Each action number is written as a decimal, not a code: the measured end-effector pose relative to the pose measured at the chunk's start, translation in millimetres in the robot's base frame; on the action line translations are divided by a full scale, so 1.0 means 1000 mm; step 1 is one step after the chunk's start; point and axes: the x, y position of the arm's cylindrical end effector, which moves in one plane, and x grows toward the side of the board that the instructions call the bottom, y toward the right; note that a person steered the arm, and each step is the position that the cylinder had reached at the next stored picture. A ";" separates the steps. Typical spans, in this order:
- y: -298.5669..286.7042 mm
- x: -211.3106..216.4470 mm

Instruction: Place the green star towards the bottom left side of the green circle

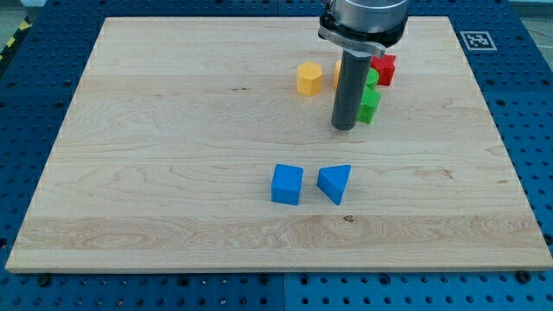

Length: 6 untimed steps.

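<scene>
My tip (345, 128) rests on the board at the view's upper right of centre. A green block (370, 105), its jagged edge like a star, sits just to the right of the tip, touching or almost touching the rod. A second green block (372, 79), mostly hidden by the rod, sits directly above the first; its shape cannot be made out. The two green blocks look to be touching.
A red block (385, 69) sits to the upper right of the green ones. A yellow hexagonal block (309, 78) lies left of the rod, and a sliver of another yellow block (338, 69) shows behind the rod. A blue cube (287, 184) and a blue triangle (335, 183) lie below. The board's top edge (216, 18) is close to the cluster.
</scene>
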 end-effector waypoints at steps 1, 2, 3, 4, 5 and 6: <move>0.010 0.001; 0.040 0.001; 0.052 0.017; 0.087 0.034; 0.120 0.010; 0.121 -0.011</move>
